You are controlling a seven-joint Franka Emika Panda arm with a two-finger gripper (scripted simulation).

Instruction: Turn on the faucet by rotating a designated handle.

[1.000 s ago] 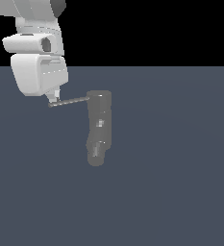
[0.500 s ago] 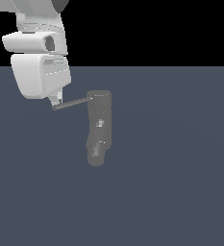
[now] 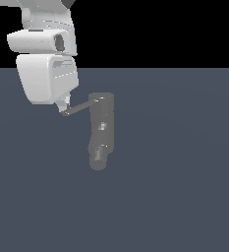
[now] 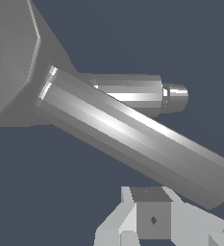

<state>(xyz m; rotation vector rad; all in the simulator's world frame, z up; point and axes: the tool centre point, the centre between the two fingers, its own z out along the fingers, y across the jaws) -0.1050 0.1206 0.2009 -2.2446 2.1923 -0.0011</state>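
The faucet is a dull grey segmented column lying on the dark floor in the middle of the exterior view. Its thin handle sticks out from the top end toward the exterior view's left. My gripper sits under the white hand, right at the handle's free tip and touching it. In the wrist view the handle fills the picture as a thick shiny rod, with the faucet body behind it. My gripper shows beside the rod with its fingers together, and the rod is not between them.
The flat dark grey floor surrounds the faucet. My white arm and hand hang over the area on the exterior view's left of the faucet. No other objects show.
My hand has shifted toward the exterior view's right and slightly down. The handle's free tip has moved with it, so the rod has swung a little.
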